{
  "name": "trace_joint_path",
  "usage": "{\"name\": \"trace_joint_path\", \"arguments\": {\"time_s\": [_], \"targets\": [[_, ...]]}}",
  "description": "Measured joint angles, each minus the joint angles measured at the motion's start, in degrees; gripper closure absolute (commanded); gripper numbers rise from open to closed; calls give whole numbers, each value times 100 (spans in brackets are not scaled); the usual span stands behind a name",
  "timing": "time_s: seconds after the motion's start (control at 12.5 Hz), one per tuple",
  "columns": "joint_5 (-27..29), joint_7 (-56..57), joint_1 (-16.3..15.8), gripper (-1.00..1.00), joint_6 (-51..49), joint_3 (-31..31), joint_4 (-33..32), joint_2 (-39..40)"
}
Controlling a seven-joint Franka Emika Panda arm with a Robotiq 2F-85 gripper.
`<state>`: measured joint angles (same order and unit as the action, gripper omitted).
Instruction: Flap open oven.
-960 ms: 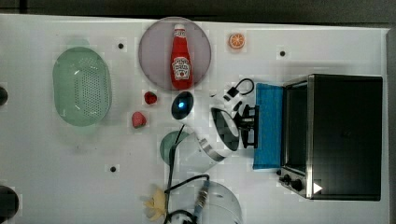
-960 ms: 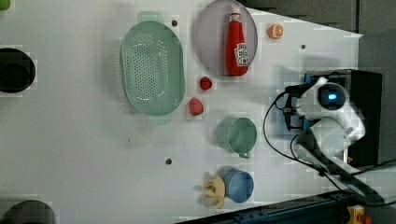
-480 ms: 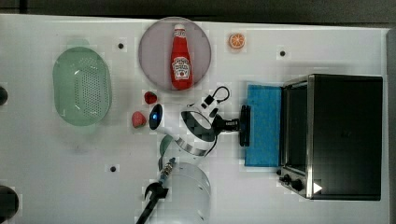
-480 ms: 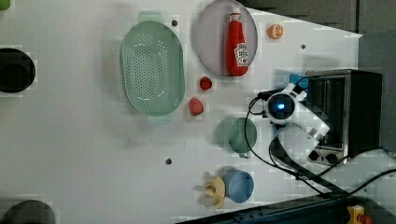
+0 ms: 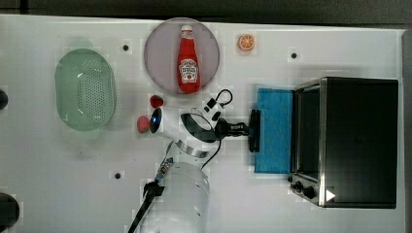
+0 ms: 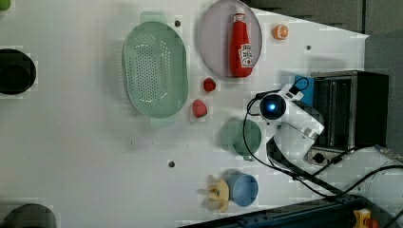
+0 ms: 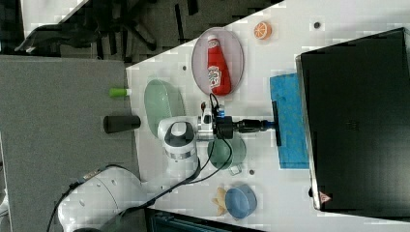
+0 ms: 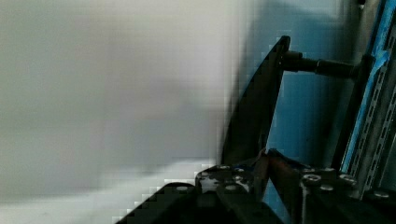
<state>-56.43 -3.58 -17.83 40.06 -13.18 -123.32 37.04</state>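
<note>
While the oven (image 5: 357, 141) sits at three o'clock on the white worktop (image 5: 58, 174) in the top view, its blue glass door (image 5: 274, 130) lies folded down flat, and the pincer (image 5: 248, 130) is clamped on the dark bar handle (image 5: 254, 131) at the door's free edge. From the right view, the handle (image 7: 275, 123) is again the natural hold: rigid metal, away from breakable glass. Seen from the wrist, the stiff hinged door (image 8: 303, 116) probably swings with light resistance.
</note>
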Motion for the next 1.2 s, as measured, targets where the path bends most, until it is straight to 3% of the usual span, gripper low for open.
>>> {"name": "trace_joint_path", "arguments": {"time_s": [0.24,0.48,0.8,1.2], "targets": [[406,-30,104,65,148,-16,-11,-134],[1656,-57,180,65,283,-24,0,-836],[3497,-59,200,65,140,-66,168,-2426],[5182,-60,126,65,-319,-167,269,-3788]]}}
